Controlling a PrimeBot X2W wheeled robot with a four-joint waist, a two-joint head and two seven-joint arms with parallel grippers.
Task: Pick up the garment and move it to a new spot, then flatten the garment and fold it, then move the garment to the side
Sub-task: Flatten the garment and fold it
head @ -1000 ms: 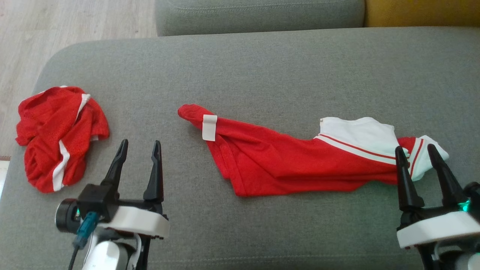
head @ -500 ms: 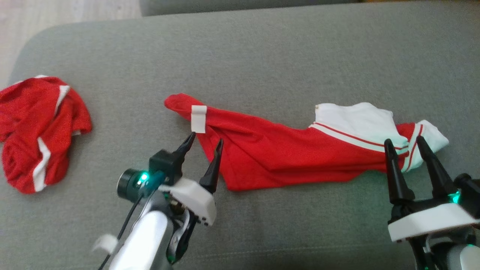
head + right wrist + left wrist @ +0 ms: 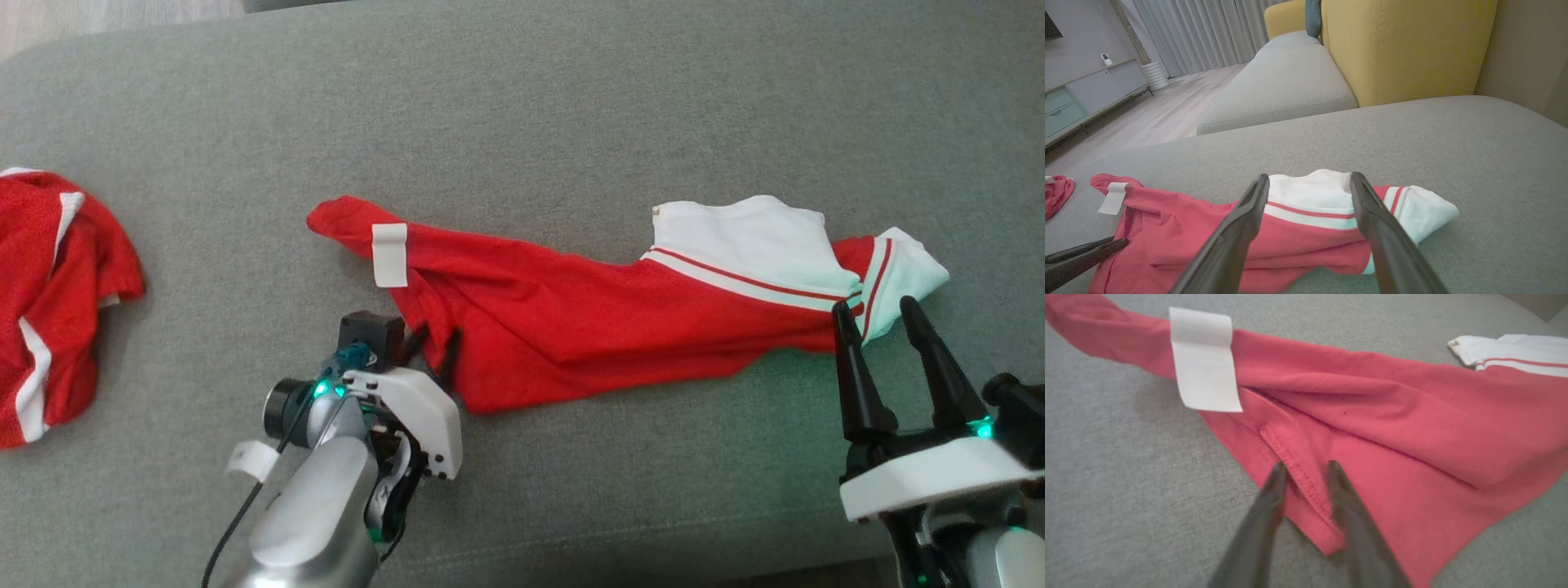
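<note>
Straddling the stitched hem (image 3: 1294, 473) of the red-and-white garment (image 3: 604, 327), my left gripper (image 3: 1306, 467) has its jaws apart on either side of the fold, pinching nothing yet. My right gripper (image 3: 872, 306) hangs spread wide just short of the white end. The garment lies stretched across the middle of the grey cushion (image 3: 571, 106). My worry is that the left fingers catch only the top layer or slide off the hem, so the cloth bunches instead of lifting cleanly. A lone left pull could also drag it toward the other red garment (image 3: 57, 269). Beyond the garment the cushion is bare and roomy; its front edge sits close by my wrists.
</note>
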